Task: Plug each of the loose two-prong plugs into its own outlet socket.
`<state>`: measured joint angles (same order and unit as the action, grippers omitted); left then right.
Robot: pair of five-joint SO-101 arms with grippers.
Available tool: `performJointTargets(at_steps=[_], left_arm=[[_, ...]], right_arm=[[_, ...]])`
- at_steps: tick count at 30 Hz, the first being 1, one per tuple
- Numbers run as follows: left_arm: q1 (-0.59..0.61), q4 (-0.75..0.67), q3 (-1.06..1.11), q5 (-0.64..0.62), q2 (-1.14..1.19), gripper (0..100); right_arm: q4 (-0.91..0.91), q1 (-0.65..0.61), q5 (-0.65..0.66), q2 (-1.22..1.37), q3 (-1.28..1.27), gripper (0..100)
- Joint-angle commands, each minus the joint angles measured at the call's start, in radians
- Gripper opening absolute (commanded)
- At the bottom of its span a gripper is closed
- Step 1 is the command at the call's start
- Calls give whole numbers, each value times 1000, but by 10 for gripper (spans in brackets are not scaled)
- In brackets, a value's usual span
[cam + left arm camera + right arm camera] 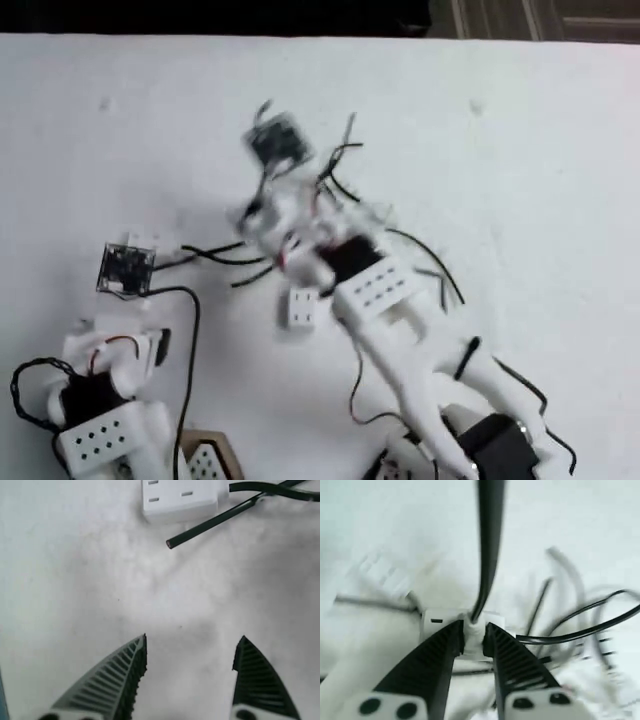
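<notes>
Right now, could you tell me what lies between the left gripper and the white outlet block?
Left wrist view: mostly bare table, then a black cable's loose end near the outlet block.

Bright, diffuse light is falling evenly on the white table [520, 150]; the room behind is lying dark. The arms are casting only faint, soft-edged shadows. Left wrist view: a broad grey shadow is spreading ahead of the left claw [193, 640]. Right wrist view: table glare is nearly washing out the white plug [435, 630] pinched in the right claw [474, 626].
</notes>
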<state>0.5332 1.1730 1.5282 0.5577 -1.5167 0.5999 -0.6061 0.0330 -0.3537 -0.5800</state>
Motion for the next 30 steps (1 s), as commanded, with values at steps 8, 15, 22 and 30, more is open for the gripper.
performJointTargets(at_steps=[8, 15, 22, 30], left_arm=[[4, -20, -2, -9, -8, 279], [2, -31, 0, -9, -8, 279], [2, -32, 2, -9, -8, 279], [1, -32, 2, -9, -8, 279]], right_arm=[[-183, 297, 58, 255, 282, 18], [-257, 410, 57, 552, 451, 18], [-240, 472, 58, 713, 549, 22], [176, 414, 57, 573, 624, 192]])
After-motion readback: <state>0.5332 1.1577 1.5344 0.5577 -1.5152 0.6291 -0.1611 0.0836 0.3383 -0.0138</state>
